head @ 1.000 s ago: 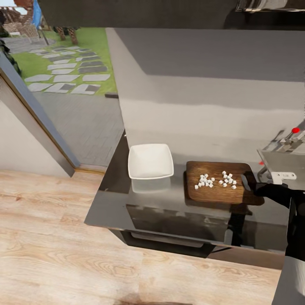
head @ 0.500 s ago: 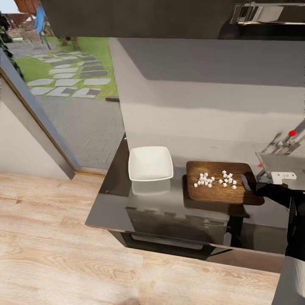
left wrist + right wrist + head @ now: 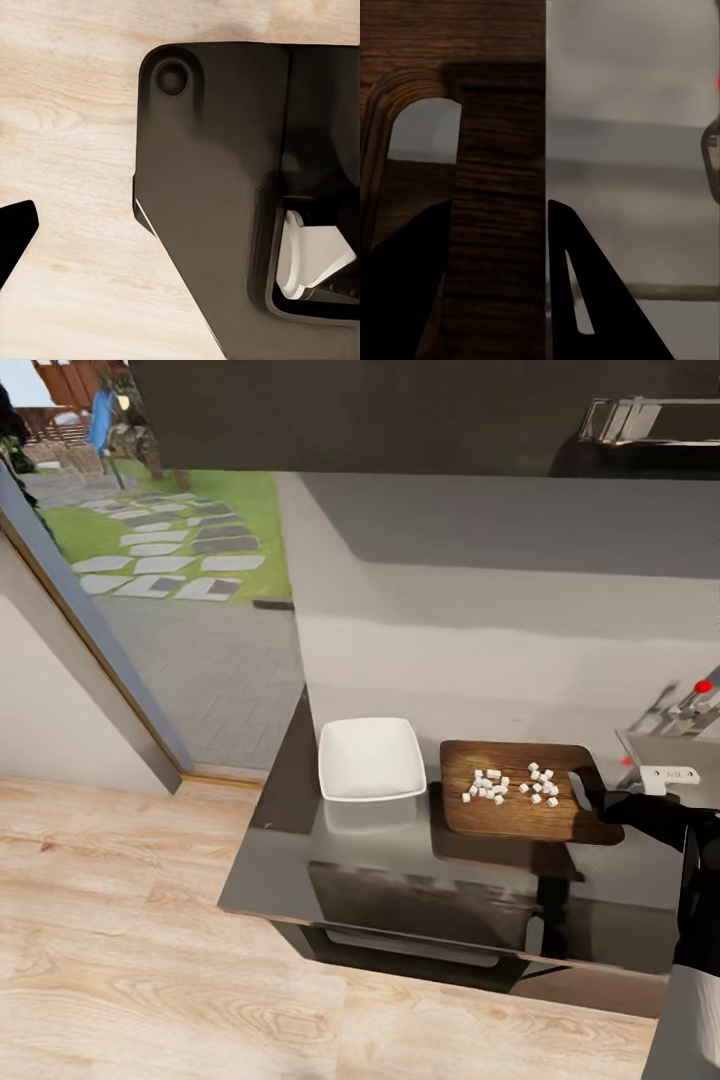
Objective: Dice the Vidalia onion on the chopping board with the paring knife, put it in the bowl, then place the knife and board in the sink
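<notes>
The right gripper [image 3: 590,792] has its jaws clamped on the end of the chopping board [image 3: 520,792], at the handle end nearest the sink [image 3: 672,748]. From the wrist camera the two dark fingers [image 3: 585,300] sit either side of the wooden bar [image 3: 499,210] beside the slot, one finger on each face, so the board is pinched between them.

The board is held level above the glossy grey surface [image 3: 300,840], with the diced onion [image 3: 510,784] scattered on top in two loose clusters of small white cubes. Just beside the board, on the side away from the sink, stands the white square bowl [image 3: 371,759], near it but apart from it, with nothing in it.

The sink's grey edge and the tap with its red knob [image 3: 703,686] show at the far right, just beyond the gripped end of the board.

The left gripper [image 3: 15,236] hangs low over the plank floor [image 3: 67,150] next to the robot's dark base [image 3: 217,187]; only one dark fingertip shows, so I cannot tell how its jaws stand.
</notes>
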